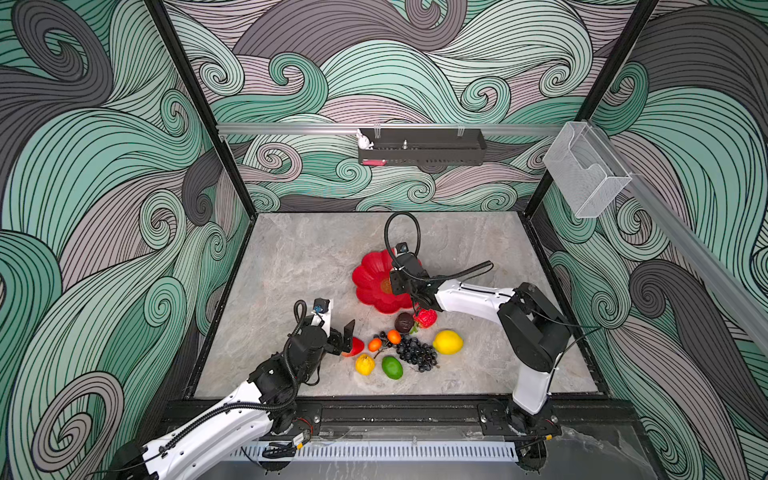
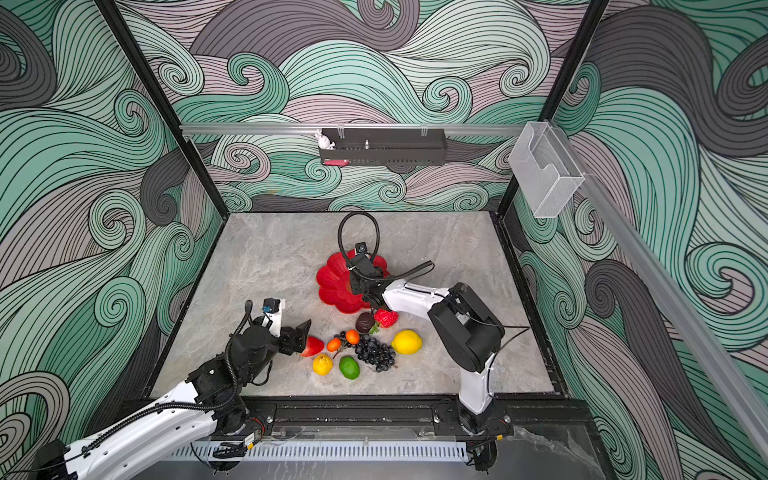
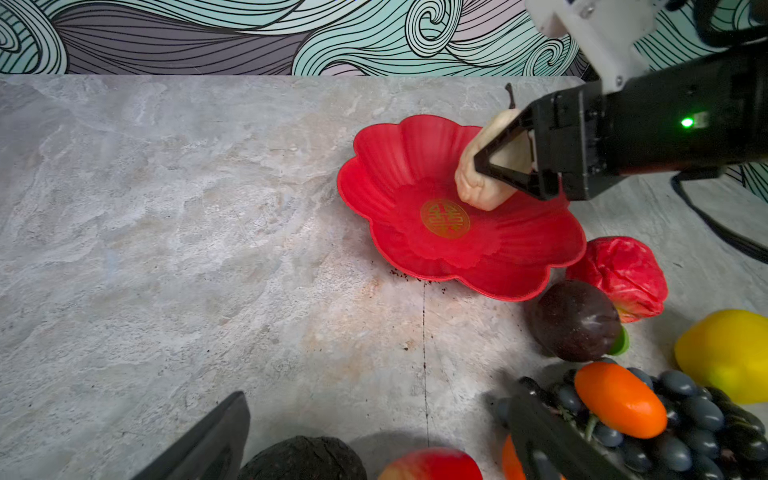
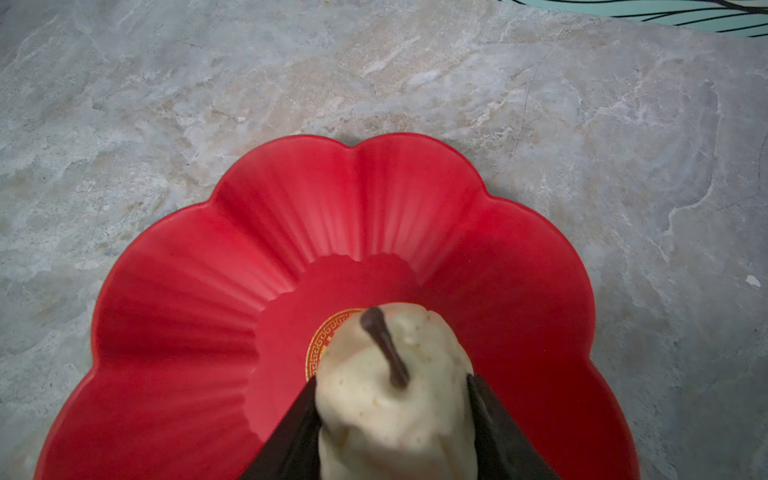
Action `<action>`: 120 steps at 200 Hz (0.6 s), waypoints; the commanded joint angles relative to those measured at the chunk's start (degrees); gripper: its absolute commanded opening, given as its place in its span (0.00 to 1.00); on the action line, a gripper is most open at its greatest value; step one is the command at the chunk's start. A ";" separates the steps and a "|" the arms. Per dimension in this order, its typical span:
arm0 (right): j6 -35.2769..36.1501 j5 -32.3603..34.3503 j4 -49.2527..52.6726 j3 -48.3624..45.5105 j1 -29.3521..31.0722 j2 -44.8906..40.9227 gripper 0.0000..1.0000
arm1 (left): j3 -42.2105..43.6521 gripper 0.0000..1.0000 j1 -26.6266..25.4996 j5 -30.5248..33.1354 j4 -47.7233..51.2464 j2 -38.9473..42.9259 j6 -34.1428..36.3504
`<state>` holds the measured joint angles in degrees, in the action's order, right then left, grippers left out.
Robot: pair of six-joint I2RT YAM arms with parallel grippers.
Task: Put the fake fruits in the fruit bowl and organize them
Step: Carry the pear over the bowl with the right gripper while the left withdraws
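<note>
A red flower-shaped bowl (image 1: 370,286) is set near the middle of the grey desk (image 1: 299,266). A cream pear (image 3: 471,185) is gripped by the right pincer (image 4: 390,382), with a black finger (image 4: 291,440) pressed to each side and the dark stem on top. The pear is held inside the bowl, its lower end down beside the gold centre (image 3: 444,218); whether the bowl's floor is touched cannot be told. The other fruits are spread on the desk, on the robot's side of the bowl. A crinkled red fruit (image 1: 425,318) and a dark plum (image 1: 404,322) are found just beside the bowl's rim. Nearer the robot, a grape bunch (image 1: 417,354) is flanked by a lemon (image 1: 448,341) on the right and two small orange fruits (image 1: 394,336) on the left, with a lime (image 1: 392,367) and a small yellow fruit (image 1: 365,364) beside them. The left pincer (image 1: 348,338) is spread wide and empty, and is held well above the desk near a red apple (image 1: 356,347). In the left wrist view a rough brown fruit (image 3: 303,461) is seen close under that pincer.
</note>
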<state>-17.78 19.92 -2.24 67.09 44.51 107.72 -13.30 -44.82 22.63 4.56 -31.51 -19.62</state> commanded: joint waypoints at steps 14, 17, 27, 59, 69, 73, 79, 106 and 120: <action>2.03 3.78 -2.82 3.07 1.74 2.84 0.46 | -0.26 0.99 0.35 -1.71 -2.36 1.22 1.44; 2.09 4.19 -2.80 3.13 1.86 3.04 0.46 | -0.24 0.99 0.39 -1.76 -2.38 1.34 1.49; 2.28 5.47 -2.94 3.22 2.17 3.66 0.46 | -0.15 0.99 0.35 -1.72 -2.32 1.73 1.53; 2.66 6.00 -3.27 3.49 2.49 5.30 0.47 | 0.27 0.99 0.38 -1.84 -2.36 2.59 1.71; 2.84 6.24 -3.30 3.49 2.66 5.65 0.47 | 0.29 0.99 0.40 -1.80 -2.55 2.68 1.76; 2.91 6.33 -3.32 3.49 2.79 5.73 0.48 | 0.35 0.99 0.36 -1.86 -2.55 2.68 1.77; 3.12 6.43 -3.32 3.51 2.99 5.88 0.48 | 0.38 0.99 0.38 -1.80 -2.62 2.60 1.72; 3.63 7.80 -3.40 3.16 3.94 6.27 0.51 | 0.29 0.99 0.41 -1.83 -2.68 2.50 1.87; 3.56 7.71 -3.65 2.72 4.09 6.60 0.53 | -0.01 0.99 0.39 -1.72 -1.80 2.87 1.94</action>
<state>-14.96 25.56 -4.14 69.38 47.75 113.82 -12.86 -44.80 21.15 2.85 -29.36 -18.41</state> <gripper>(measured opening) 0.518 0.986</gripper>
